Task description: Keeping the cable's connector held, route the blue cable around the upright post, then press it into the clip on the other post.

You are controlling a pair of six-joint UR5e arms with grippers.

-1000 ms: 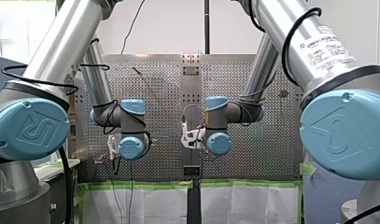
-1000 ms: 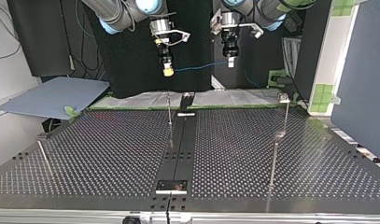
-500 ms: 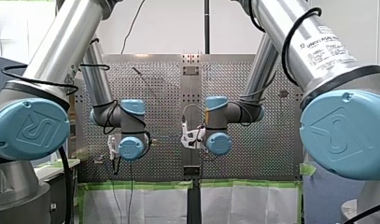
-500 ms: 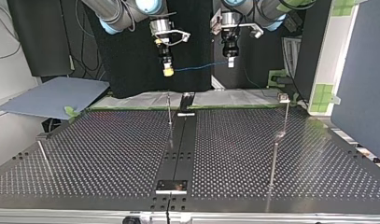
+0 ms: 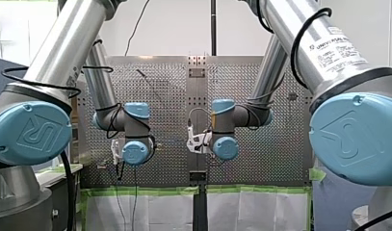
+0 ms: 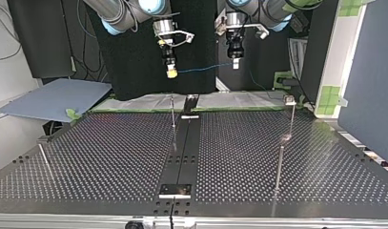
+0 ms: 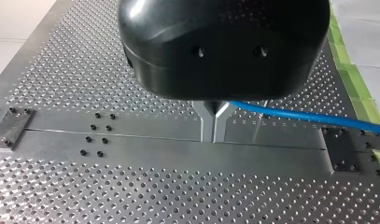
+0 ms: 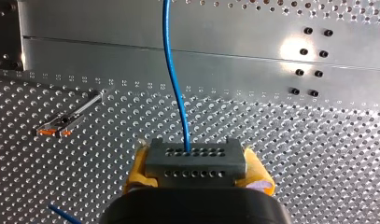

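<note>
My right gripper (image 6: 171, 71) is clamped on the connector (image 8: 195, 161). Its yellow pads (image 8: 137, 170) squeeze the dark block from both sides, and the blue cable (image 6: 203, 68) leaves the block's face and runs straight ahead. My left gripper (image 7: 214, 135) has its metal fingers pinched together on that cable further along. In the top view the cable hangs as a nearly level span between the two grippers, running side to side well above the table (image 6: 110, 152). The thin post (image 6: 173, 112) stands almost directly below my right gripper, so I judge the span must come down beside it before it can wrap, and my right arm is the nearer one. A post with a small block on top (image 6: 291, 109) stands at that view's right, nearer my left gripper. Whether that block is the clip I cannot tell.
</note>
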